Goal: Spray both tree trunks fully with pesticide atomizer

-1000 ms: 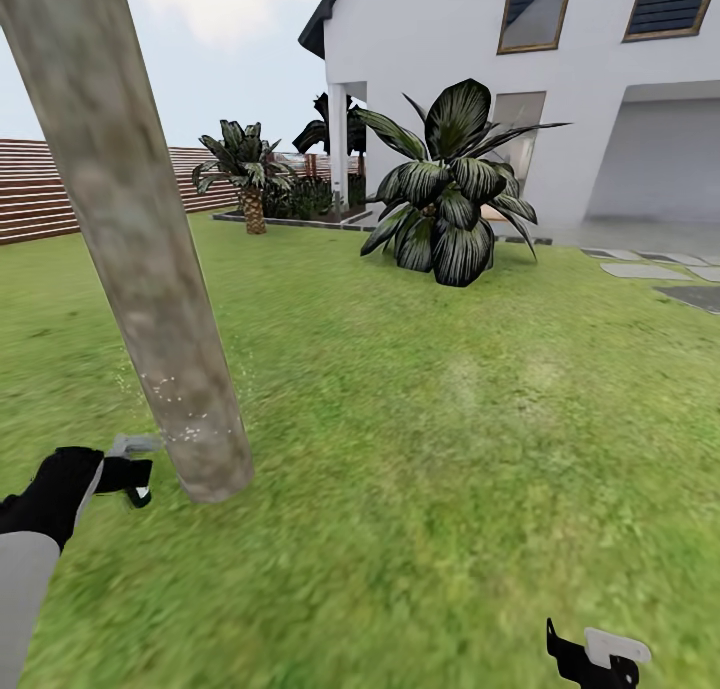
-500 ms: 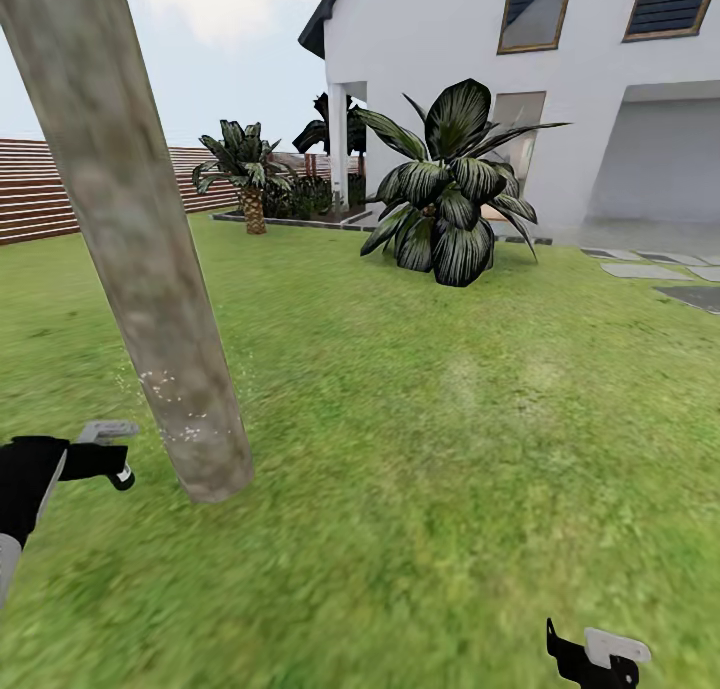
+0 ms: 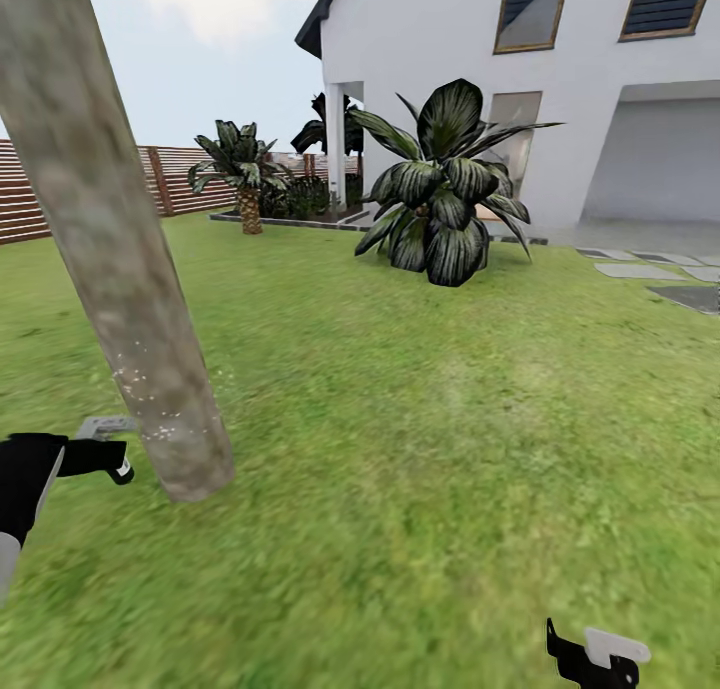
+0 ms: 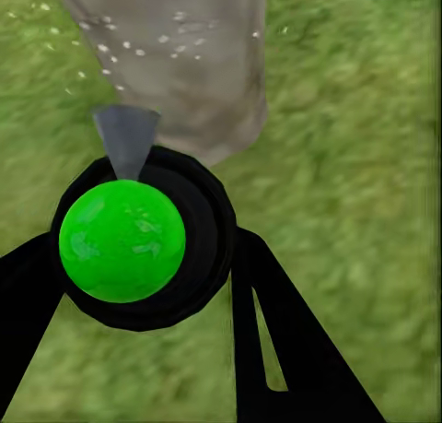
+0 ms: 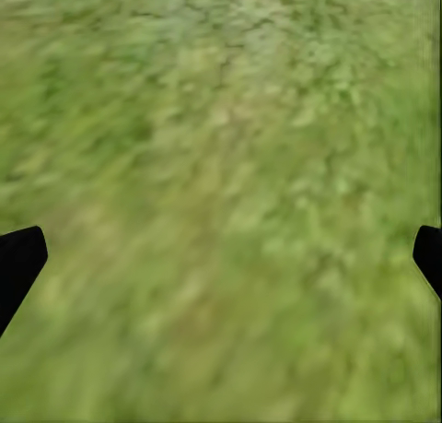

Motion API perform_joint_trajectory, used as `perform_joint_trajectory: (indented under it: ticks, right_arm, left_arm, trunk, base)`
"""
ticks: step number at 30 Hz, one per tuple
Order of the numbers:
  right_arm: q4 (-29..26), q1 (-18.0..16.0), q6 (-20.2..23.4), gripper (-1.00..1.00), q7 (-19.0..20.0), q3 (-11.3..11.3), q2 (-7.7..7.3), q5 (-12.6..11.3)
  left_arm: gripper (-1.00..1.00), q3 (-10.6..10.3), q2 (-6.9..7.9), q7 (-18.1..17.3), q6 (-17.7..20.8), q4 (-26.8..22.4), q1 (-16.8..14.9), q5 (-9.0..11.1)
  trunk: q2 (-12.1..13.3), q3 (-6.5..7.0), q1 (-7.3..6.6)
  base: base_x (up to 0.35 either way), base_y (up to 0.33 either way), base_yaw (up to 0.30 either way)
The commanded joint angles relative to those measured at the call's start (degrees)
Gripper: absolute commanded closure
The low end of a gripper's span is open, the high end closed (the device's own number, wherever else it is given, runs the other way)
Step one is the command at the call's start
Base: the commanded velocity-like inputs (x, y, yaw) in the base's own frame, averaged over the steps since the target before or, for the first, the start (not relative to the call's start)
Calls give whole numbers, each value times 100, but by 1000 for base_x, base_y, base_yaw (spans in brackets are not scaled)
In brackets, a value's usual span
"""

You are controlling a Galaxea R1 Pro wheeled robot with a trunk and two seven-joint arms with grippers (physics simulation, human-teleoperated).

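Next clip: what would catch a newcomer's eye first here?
The thick mottled tree trunk slants across the head view's left side, white specks dotting its base. Beside that base, the left gripper holds the atomizer, whose bright green round top and grey nozzle aim at the bark. Further back, a big dark-leaved plant stands before the white house.

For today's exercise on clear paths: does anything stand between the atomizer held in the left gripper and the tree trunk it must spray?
Nothing visible does. The left gripper holds the atomizer with its grey nozzle aimed at the tree trunk, which is close ahead and speckled with white droplets; between them lies only grass.
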Motion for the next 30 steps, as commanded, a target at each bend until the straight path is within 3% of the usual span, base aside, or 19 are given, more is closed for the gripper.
perform_joint_trajectory:
  ticks: [1, 21, 30]
  right_arm:
    - [12, -6, -17, -100, -42, -19, -1, 61]
    - [12, -6, -17, -100, -42, -19, -1, 61]
    - [12, -6, -17, -100, -42, -19, -1, 61]
  left_arm:
    - [100, 20, -3, -57, 20, -8, -5, -59]
    - [100, 21, -3, -45, 33, -17, -5, -76]
    - [100, 5, -3, -22, 37, -17, -5, -76]
  trunk:
    - [-3, -5, -1]
    - [-3, -5, -1]
    - [-3, -5, -1]
  base:
    - [0, -271, 0]
    - [19, -270, 36]
    - [190, -230, 234]
